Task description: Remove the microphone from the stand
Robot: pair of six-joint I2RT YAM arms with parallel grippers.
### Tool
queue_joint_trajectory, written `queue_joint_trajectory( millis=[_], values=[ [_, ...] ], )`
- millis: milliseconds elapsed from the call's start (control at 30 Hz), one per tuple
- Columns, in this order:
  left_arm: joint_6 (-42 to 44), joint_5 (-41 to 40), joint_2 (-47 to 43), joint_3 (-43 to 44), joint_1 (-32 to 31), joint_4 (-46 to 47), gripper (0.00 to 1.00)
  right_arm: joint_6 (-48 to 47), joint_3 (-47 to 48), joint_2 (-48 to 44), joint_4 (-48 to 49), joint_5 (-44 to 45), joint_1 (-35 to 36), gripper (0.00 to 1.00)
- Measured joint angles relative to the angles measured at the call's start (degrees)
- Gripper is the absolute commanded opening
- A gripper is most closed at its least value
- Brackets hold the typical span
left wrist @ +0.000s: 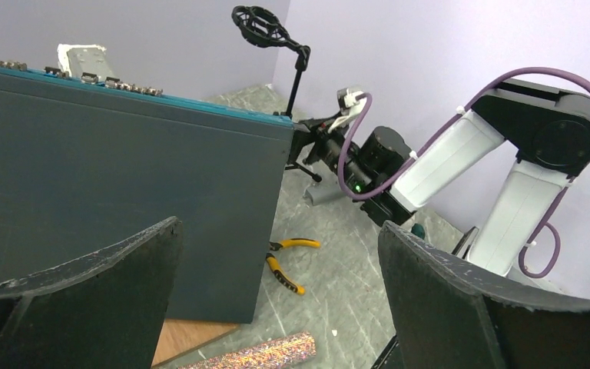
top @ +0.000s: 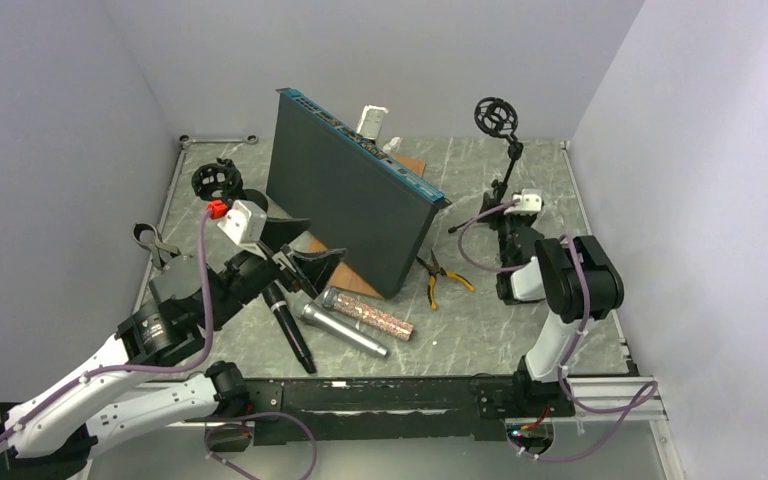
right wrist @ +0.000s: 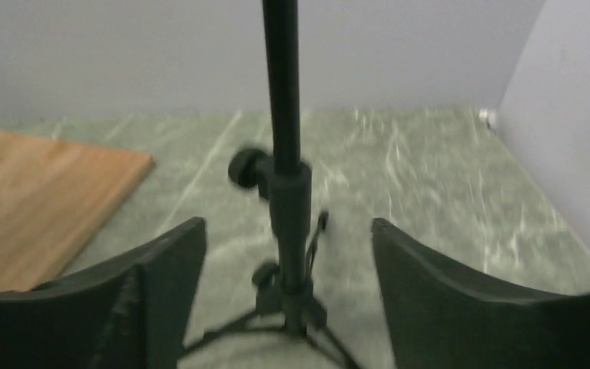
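Microphones lie flat on the worktop (top: 560, 170) at the near left: a long black microphone (top: 290, 325) and a shiny silver microphone (top: 345, 330) just beside it. A sparkly pink stick (top: 370, 313) lies next to them.

The tall thin black stand (top: 508, 170) is at the far right. The round black ring (top: 480, 113) on top of it holds nothing. So I think the job is not done yet. I cannot tell which microphone belongs to it.

My right claw (right wrist: 286, 227) is apart, with one finger on each side of the stand's pole, not touching it. My left claw (left wrist: 280, 229) is wide apart and holds nothing.

The worktop is grey-green stone with pale streaks. A big dark grey box (top: 350, 205) stands on its edge in the middle, on a brown wooden board (right wrist: 38, 192). Yellow pliers (top: 440, 280) lie near it. Plain pale purple walls (top: 380, 50) close in three sides.
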Motion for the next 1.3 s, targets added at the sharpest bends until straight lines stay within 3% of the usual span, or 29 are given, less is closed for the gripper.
queue_joint_trajectory(
  millis=[100,300,467,567,733,933,1133,1300],
  values=[
    [-0.3,0.0,-0.5,-0.5,0.0,0.0,0.99,-0.7,-4.8,-2.3,-1.9,4.5,2.6,0.99],
    [-1.4,0.0,-2.4,-1.3,0.0,-0.1,0.99,-1.7,-6.6,-18.8,-10.3,14.7,8.8,1.00],
    [-2.5,0.5,-3.4,-1.6,0.0,-0.4,0.99,5.9,-2.4,-33.4,-31.7,23.3,8.1,1.00],
    [-2.8,0.7,-3.4,-1.6,0.0,-0.8,0.99,10.4,6.2,-37.1,-48.6,24.0,6.2,1.00],
    [-2.6,1.1,-3.4,-1.6,0.0,-2.5,0.99,14.4,24.6,-34.5,-71.8,15.1,1.8,0.97],
    [-1.7,2.0,-3.2,-1.1,0.0,-5.6,0.99,15.4,44.1,-25.2,-91.6,-1.2,-2.9,0.84],
    [-1.7,2.4,-4.3,-1.1,0.0,-6.1,0.99,14.1,47.1,-22.7,-101.2,-9.2,-5.2,0.74],
    [-1.6,2.5,-4.5,-1.1,0.0,-6.5,0.99,13.0,47.1,-22.2,-102.7,-12.2,-6.4,0.69]
  ],
)
